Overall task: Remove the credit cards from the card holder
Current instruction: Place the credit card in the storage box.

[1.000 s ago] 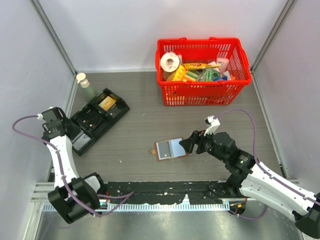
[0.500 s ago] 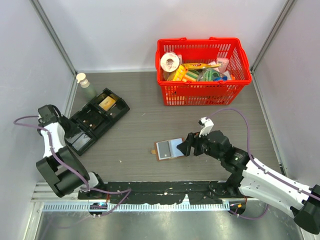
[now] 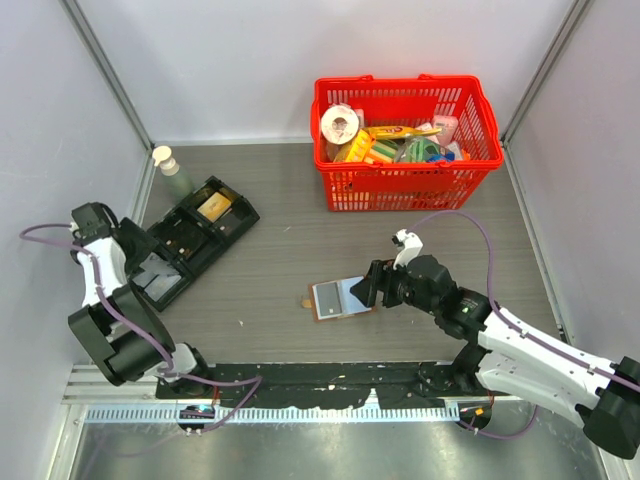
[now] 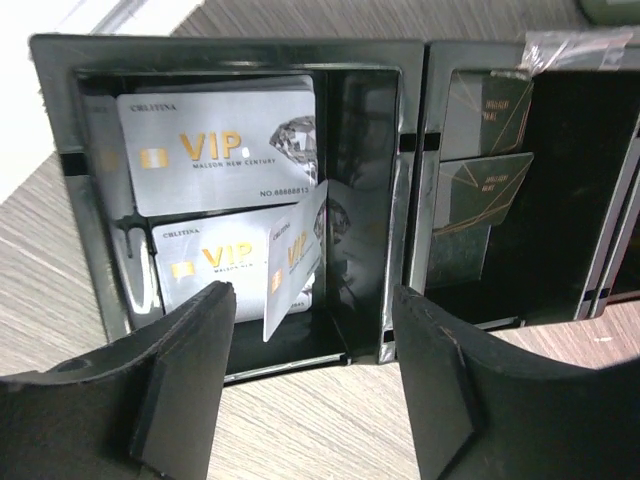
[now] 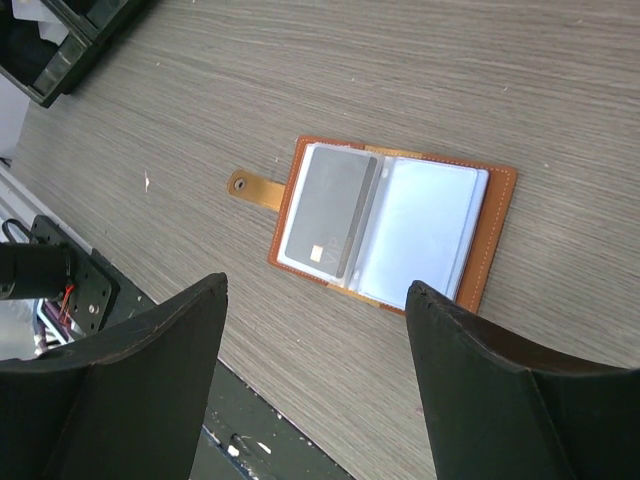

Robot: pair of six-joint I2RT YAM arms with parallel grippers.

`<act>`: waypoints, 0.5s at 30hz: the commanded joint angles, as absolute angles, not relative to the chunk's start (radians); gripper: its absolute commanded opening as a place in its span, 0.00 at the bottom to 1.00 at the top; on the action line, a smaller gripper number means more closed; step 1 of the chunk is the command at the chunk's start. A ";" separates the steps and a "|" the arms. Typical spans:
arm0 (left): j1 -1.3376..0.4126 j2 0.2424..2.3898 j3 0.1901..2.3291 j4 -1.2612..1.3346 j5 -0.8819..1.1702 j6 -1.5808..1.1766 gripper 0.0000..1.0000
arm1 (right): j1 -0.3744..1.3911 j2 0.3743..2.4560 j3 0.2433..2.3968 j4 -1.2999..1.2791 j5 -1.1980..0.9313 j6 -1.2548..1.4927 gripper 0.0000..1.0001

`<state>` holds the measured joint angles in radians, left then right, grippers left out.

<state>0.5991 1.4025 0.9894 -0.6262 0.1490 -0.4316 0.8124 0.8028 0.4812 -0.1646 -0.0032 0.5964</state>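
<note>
The left jaws stand well apart, gripping nothing. Their two dark fingers (image 4: pixel 180 390) frame the end compartment of the black tray (image 4: pixel 60 150), where silver VIP cards (image 4: pixel 215 150) lie flat. One more VIP card (image 4: pixel 290 262) stands tilted on edge in that compartment, between the fingers. It seems to touch neither finger, though the angle makes that hard to judge. The next compartment holds dark cards (image 4: pixel 480 190).

The right jaws are spread wide and empty, hanging above the card holder (image 5: pixel 420 225) without touching it. The card holder lies open and flat on the tabletop (image 5: pixel 300 80), near the middle and well apart from the tray. Its closing tab (image 5: pixel 250 186) sticks out sideways. A grey card (image 5: pixel 325 215) sits in one of its clear sleeves.
</note>
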 commanded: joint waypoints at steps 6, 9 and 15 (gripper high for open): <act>0.594 1.247 1.057 -0.667 0.009 -0.413 0.86 | 0.813 0.807 0.549 -0.193 0.078 0.578 0.76; 0.569 1.221 1.068 -0.678 -0.028 -0.402 0.85 | 0.813 0.804 0.554 -0.209 0.087 0.571 0.76; 0.549 1.203 1.032 -0.578 0.072 -0.446 0.58 | 0.813 0.821 0.555 -0.209 0.095 0.568 0.76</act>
<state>0.5591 1.2106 1.0313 -0.6571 0.0269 -0.4290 0.8124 0.8120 0.5034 -0.2184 0.0677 0.5823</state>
